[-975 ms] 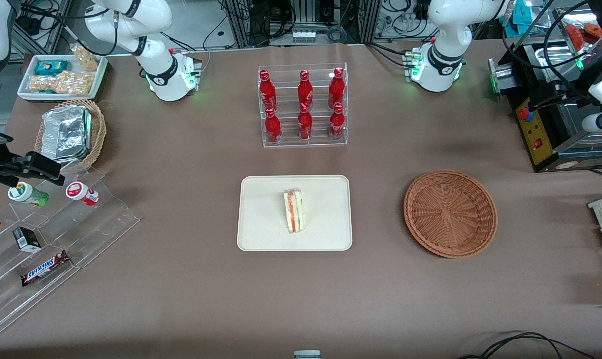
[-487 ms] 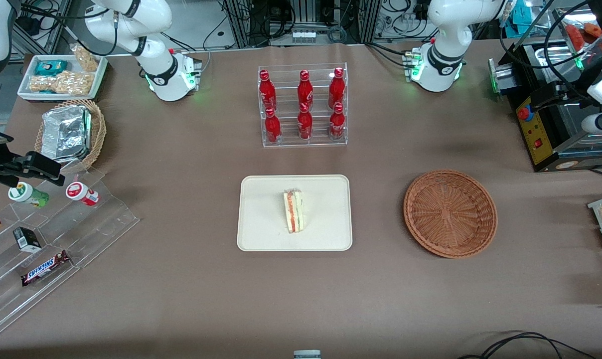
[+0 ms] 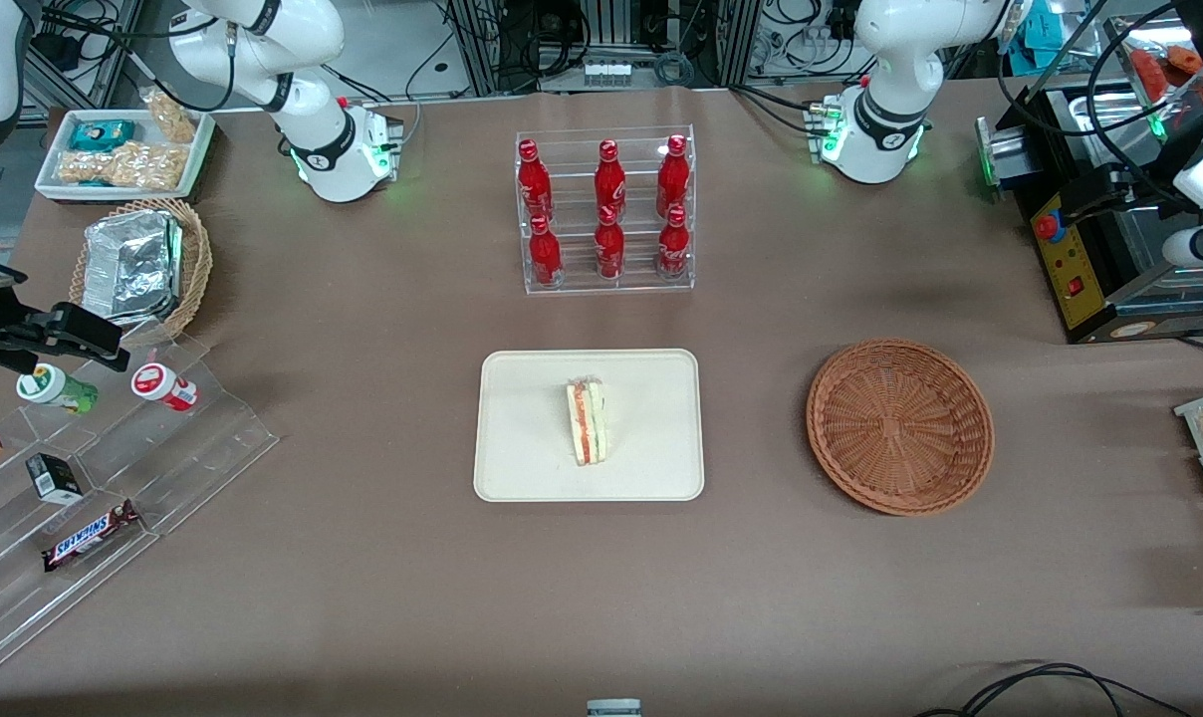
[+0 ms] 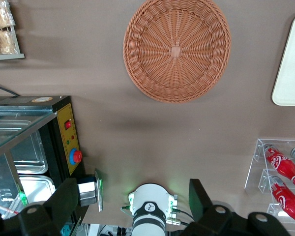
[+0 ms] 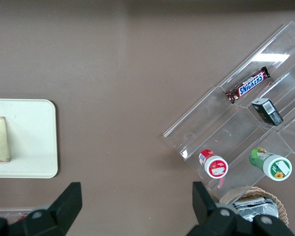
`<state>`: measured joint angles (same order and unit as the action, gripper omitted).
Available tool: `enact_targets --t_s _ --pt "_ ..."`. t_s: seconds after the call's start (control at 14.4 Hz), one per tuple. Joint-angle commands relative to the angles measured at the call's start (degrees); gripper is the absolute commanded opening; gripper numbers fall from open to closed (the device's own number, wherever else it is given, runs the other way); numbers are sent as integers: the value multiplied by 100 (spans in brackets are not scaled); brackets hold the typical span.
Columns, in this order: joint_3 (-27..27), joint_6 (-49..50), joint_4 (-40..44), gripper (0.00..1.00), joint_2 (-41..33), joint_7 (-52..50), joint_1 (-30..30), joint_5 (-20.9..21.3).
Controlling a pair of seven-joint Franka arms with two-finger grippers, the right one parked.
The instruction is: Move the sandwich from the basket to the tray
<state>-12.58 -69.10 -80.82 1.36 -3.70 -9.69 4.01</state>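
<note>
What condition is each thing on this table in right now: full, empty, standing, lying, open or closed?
Sandwich: on its edge, on the tray.
Tray: flat on the table, holds only the sandwich.
Basket: empty, upright.
Gripper: open, holding nothing, high above the table beside the basket.
Bottles: six, upright in their clear rack.
Foil pack: crumpled, lying in the tan basket.

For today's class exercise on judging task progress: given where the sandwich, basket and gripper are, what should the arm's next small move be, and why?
Probably none beyond holding its raised, retracted pose. The sandwich already stands on the tray, and the basket holds nothing. The gripper hangs open high above the table near the basket, gripping nothing, so the placement looks finished.
</note>
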Motion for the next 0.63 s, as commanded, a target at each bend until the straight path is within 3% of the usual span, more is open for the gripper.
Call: enact_targets --t_s 0.0,0.56 --pt "-16 -182 -127 100 -100 9 -7 91" --pt "-8 -200 -39 100 -57 18 -24 3"
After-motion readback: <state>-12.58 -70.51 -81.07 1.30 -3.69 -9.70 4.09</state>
